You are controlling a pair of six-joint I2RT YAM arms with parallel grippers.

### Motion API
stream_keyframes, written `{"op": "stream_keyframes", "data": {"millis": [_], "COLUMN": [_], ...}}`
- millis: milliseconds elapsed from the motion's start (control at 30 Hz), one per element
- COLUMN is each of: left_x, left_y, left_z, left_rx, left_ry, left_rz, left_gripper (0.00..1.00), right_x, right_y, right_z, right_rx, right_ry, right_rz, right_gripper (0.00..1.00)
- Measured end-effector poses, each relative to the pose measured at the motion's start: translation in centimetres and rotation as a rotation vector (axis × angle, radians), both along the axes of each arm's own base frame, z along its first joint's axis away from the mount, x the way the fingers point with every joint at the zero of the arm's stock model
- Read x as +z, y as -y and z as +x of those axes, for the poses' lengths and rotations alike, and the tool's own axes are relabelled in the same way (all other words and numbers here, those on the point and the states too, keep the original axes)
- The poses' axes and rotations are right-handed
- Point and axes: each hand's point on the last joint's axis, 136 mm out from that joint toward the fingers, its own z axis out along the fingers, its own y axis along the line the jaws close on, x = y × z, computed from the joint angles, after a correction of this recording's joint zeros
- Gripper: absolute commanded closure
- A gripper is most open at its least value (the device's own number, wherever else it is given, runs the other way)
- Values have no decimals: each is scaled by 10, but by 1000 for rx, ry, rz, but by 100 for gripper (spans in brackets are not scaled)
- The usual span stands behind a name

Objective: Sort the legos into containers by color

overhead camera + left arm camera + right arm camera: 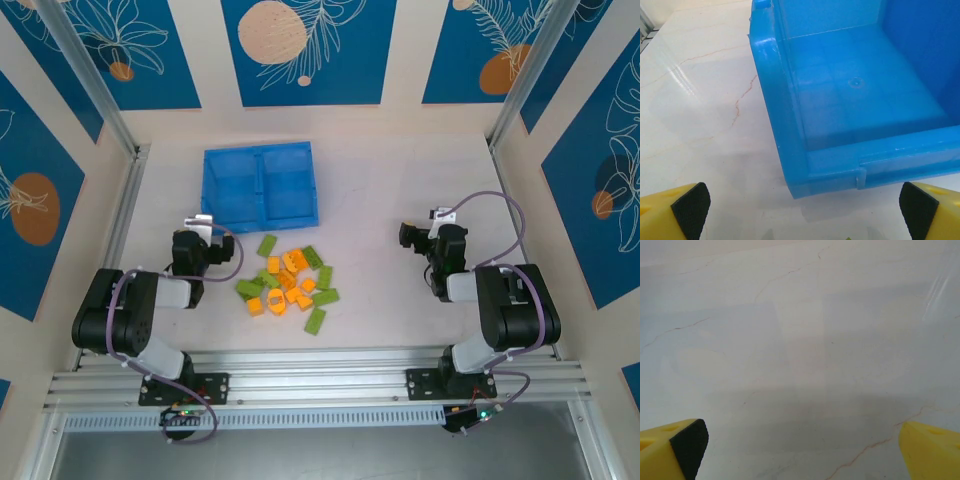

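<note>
- Your left gripper (203, 226) is released, its jaws spread wide with nothing between them. It sits low beside the near left corner of the tray (208, 190), within easy reach of both pile and tray.
- Your right gripper (424, 233) is also released and empty. It is parked over bare worktop (380, 190), well away from everything, which leaves the middle free for the other arm.
- The tray lies at the far left of the worktop, long side towards you. Its divider (263, 186) splits it into two compartments, one for each colour.
- From above, both compartments look empty, so I judge sorting has not begun.
- The legos (288, 284) lie in one loose heap on the worktop between the arms, just on your side of the tray. Orange and green pieces are mixed and touching.
- A few green ones sit at the edges. Those look easiest to take first without nudging the neighbours.
</note>
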Motion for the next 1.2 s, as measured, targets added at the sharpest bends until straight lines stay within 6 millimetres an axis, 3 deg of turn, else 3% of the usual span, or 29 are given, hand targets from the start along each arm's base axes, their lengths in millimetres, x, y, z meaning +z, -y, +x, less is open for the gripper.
{"op": "stream_keyframes", "data": {"millis": [600,733,833,900,1000,1100,1200], "left_x": [0,0,4,16,57,112,159], "left_y": [1,1,2,4,11,37,83], "left_z": [0,0,-2,-9,-21,-37,-57], "left_rx": [-5,-5,-9,-10,-20,-81,-218], "left_ry": [-1,1,13,37,112,212,255], "left_rz": [-3,-3,-1,5,0,-22,-50], "left_gripper": [0,0,0,0,0,0,0], "right_x": [3,38,91,125,145,133,106], "right_y": [-1,-1,3,5,-12,-51,-93], "right_z": [-1,-19,-37,-52,-77,-102,-126], "right_rx": [1,-106,-196,-212,-125,33,171], "right_ry": [4,11,34,44,0,-157,-362], "right_rz": [-5,-21,74,163,266,342,371], "right_gripper": [0,1,1,0,1,0,1]}}
